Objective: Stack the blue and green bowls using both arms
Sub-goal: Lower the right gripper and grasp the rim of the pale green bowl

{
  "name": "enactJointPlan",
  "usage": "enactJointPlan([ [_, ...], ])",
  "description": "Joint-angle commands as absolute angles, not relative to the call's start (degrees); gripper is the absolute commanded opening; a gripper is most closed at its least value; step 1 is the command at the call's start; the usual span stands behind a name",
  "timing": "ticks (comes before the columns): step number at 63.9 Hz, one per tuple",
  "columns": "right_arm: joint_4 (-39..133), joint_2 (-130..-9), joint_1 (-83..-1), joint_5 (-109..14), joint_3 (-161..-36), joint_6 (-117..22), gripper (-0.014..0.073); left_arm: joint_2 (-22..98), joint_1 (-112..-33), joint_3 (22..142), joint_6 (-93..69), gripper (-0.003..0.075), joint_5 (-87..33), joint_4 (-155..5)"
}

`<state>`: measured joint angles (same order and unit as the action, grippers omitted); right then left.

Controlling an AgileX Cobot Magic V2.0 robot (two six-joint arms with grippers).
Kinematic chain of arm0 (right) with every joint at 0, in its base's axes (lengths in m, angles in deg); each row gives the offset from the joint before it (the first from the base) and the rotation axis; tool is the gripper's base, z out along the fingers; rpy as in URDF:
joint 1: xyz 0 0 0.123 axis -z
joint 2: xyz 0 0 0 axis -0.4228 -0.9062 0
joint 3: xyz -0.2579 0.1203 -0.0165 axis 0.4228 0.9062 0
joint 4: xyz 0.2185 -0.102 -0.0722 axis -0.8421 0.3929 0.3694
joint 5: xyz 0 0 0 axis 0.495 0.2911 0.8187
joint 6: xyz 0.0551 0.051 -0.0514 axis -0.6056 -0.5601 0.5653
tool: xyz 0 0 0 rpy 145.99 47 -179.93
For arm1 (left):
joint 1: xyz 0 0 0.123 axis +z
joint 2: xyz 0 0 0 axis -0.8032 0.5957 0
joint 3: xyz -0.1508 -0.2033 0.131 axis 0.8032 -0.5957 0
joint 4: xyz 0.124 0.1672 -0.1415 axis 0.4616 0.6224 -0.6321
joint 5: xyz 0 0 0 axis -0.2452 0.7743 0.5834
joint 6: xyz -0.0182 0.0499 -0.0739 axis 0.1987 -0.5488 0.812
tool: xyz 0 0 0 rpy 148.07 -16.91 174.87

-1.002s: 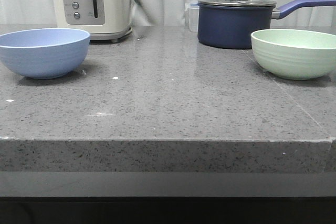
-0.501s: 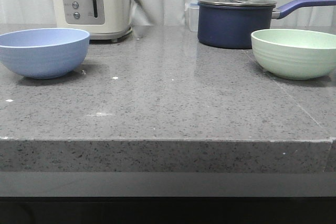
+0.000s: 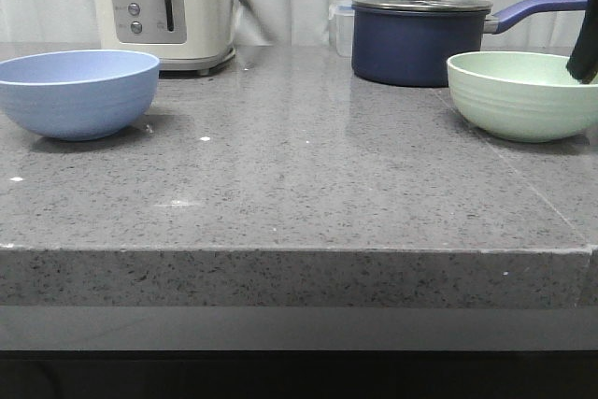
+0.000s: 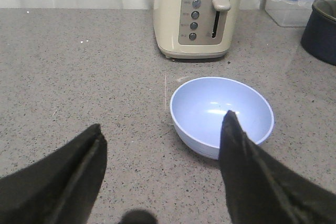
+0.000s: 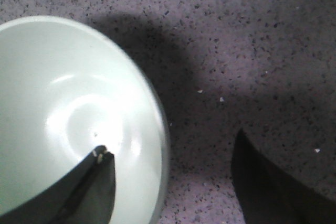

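The blue bowl (image 3: pixel 78 92) stands at the counter's left, upright and empty; it also shows in the left wrist view (image 4: pixel 221 115). My left gripper (image 4: pixel 163 135) is open, hanging above and short of the bowl, one finger in line with its rim. It is out of the front view. The green bowl (image 3: pixel 523 93) stands at the right, also in the right wrist view (image 5: pixel 68 114). My right gripper (image 5: pixel 170 148) is open and straddles its rim, one finger (image 5: pixel 97 182) inside the bowl, the other outside. One black finger (image 3: pixel 586 35) shows at the front view's right edge.
A cream toaster (image 3: pixel 163 7) stands behind the blue bowl. A navy lidded saucepan (image 3: pixel 420 35) with a long handle stands behind the green bowl, next to a clear plastic box (image 4: pixel 294 1). The grey speckled counter (image 3: pixel 299 175) ends at a front edge.
My right gripper has come into the front view at the right edge, over the green bowl. Both bowls stand where they were.
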<state>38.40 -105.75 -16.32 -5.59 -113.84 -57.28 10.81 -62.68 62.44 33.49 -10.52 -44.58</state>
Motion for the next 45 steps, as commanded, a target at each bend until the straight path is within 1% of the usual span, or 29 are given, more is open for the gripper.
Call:
enactJointPlan([
  [1,36.54,-104.14,-16.06,-7.56,-115.82,-56.42,0.0374,11.34,-63.1,64.1,33.65,0.046,-14.7,-44.54],
  [8,36.54,-104.68,-16.06,-7.47,-115.82,-56.42,0.0283,11.34,-63.1,64.1,33.65,0.046,-14.7,-44.54],
  [14,36.54,-104.67,-16.06,-7.63,-115.82,-56.42,0.023,11.34,-63.1,64.1,33.65,0.046,-14.7,-44.54],
  [28,36.54,-104.49,-16.06,-7.97,-115.98,-56.42,0.0071,11.34,-63.1,64.1,33.65,0.046,-14.7,-44.54],
  [41,36.54,-103.99,-16.06,-7.74,-115.98,-56.42,-0.0042,11.34,-63.1,64.1,33.65,0.046,-14.7,-44.54],
  [45,36.54,-103.15,-16.06,-7.65,-115.98,-56.42,-0.0062,11.34,-63.1,64.1,33.65,0.046,-14.7,-44.54],
])
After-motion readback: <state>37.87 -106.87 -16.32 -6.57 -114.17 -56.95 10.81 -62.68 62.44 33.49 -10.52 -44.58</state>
